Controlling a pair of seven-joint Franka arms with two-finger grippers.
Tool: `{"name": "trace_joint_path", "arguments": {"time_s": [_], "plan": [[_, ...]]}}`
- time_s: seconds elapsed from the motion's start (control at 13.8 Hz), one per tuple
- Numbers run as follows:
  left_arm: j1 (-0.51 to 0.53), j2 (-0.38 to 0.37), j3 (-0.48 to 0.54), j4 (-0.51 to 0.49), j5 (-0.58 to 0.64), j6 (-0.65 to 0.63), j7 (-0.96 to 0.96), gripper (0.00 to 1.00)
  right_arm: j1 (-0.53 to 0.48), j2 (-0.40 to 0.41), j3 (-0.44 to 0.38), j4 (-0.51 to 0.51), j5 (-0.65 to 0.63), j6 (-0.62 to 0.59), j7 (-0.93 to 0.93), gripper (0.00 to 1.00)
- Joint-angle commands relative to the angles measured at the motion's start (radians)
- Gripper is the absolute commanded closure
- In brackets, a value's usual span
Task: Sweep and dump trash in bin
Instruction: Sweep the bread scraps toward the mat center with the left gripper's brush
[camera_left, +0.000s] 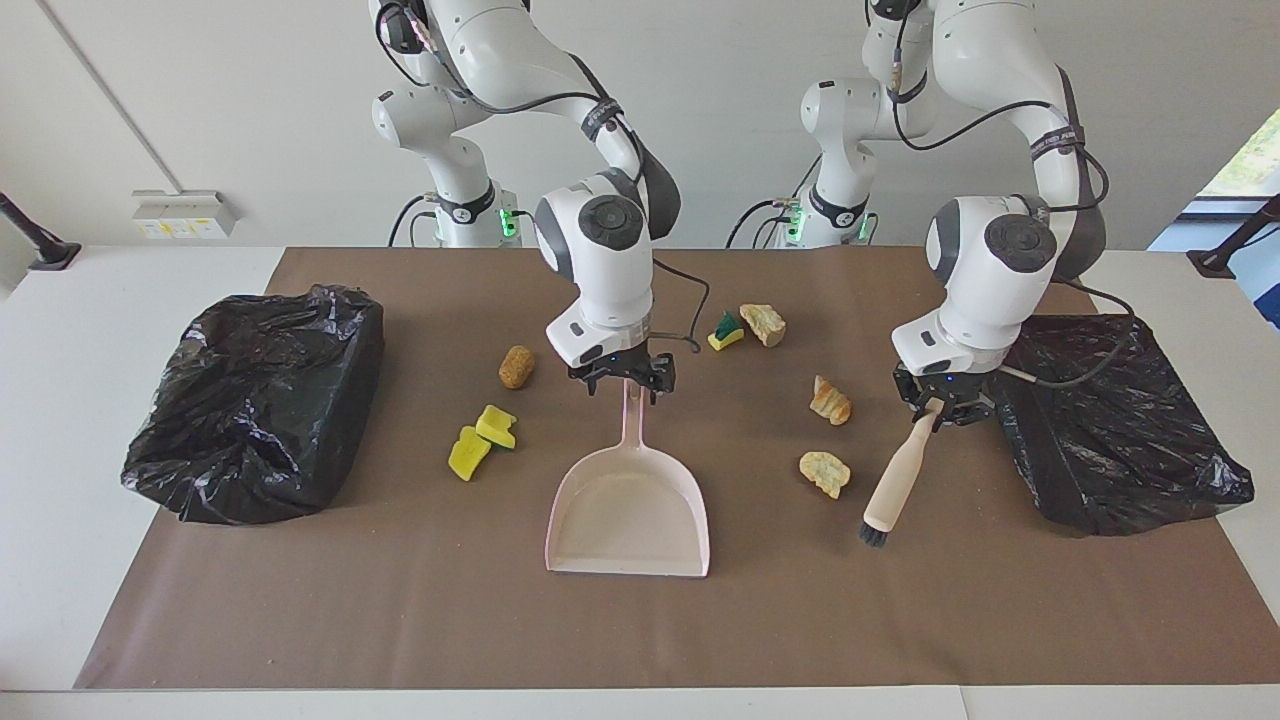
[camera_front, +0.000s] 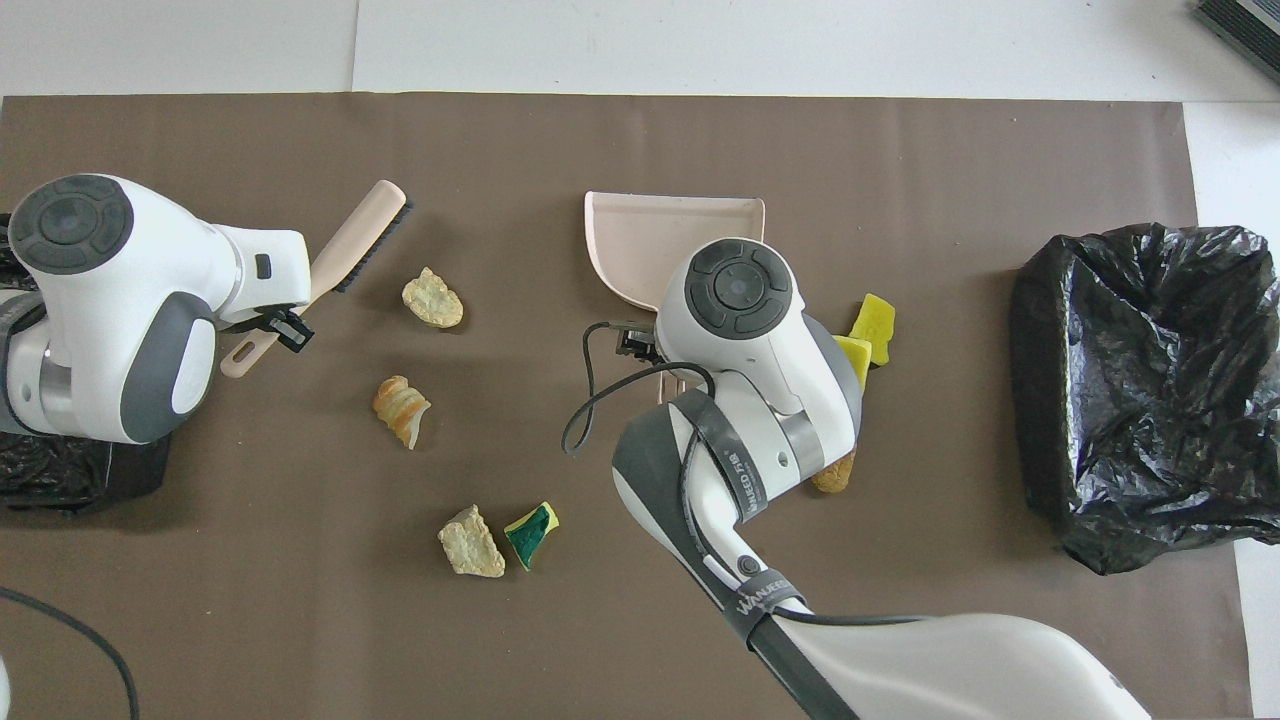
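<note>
While left hand (camera_left: 936, 412) clamps brush (camera_left: 893, 488) handle, right hand (camera_left: 628, 383) spread wide over dustpan (camera_left: 628, 500) handle.

Your two arms (camera_left: 610, 260) are glossy white shells with dark grey round caps at the joints and dark grey bands at the elbows. Black cables loop along each arm and down to the wrists. Grey lettering runs along a dark band on the forearms. The wrist heads are black; green lights glow at the bases.
</note>
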Motion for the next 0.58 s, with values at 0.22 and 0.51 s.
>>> {"name": "trace_joint_path", "arguments": {"time_s": [0.22, 0.51], "plan": [[-0.004, 0.017, -0.014, 0.006, 0.038, -0.054, 0.093, 1.00, -0.004, 0.003, 0.002, -0.021, 0.021, 0.017, -0.065, 0.00], [-0.034, 0.011, -0.017, 0.002, 0.036, -0.066, 0.092, 1.00, -0.008, 0.007, 0.000, -0.020, 0.019, 0.017, -0.121, 0.26]]}}
